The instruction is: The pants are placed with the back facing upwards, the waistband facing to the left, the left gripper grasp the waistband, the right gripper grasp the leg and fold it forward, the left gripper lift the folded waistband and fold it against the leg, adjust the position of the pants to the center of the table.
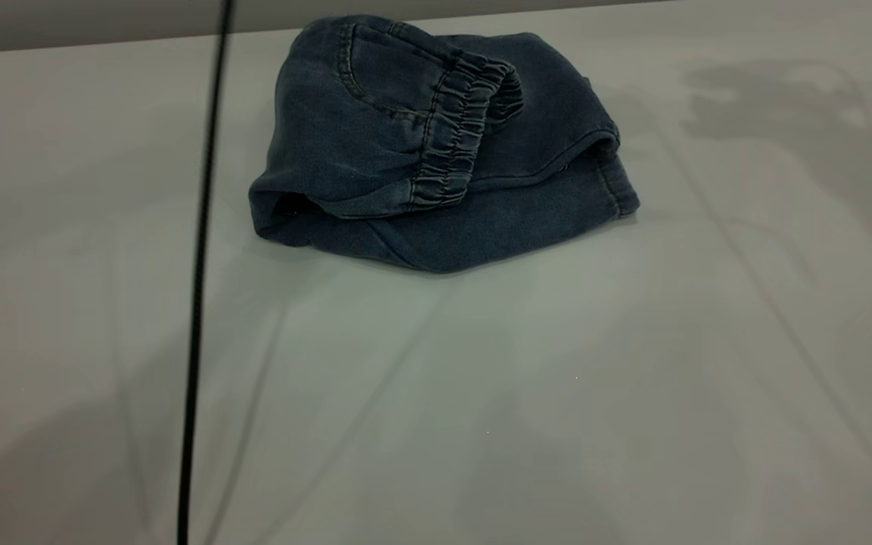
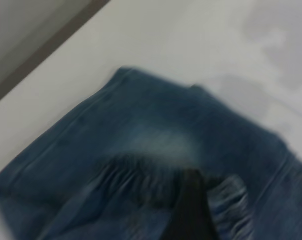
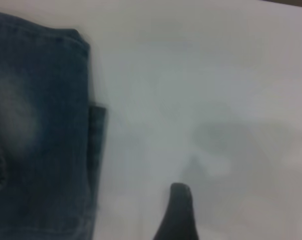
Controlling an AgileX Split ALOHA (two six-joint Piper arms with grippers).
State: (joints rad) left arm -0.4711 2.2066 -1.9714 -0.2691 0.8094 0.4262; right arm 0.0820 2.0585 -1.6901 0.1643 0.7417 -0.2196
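The blue denim pants lie folded at the far middle of the table. Their elastic waistband is turned over onto the leg, whose hem points right. Neither gripper shows in the exterior view. In the left wrist view my left gripper hovers open just above the waistband, one dark finger showing, and the leg's pale faded patch lies beyond it. My right gripper is open over bare table, one finger showing, apart from the leg hem.
A black cable hangs down across the left of the exterior view. The table's far edge runs just behind the pants. Arm shadows fall on the far right of the table.
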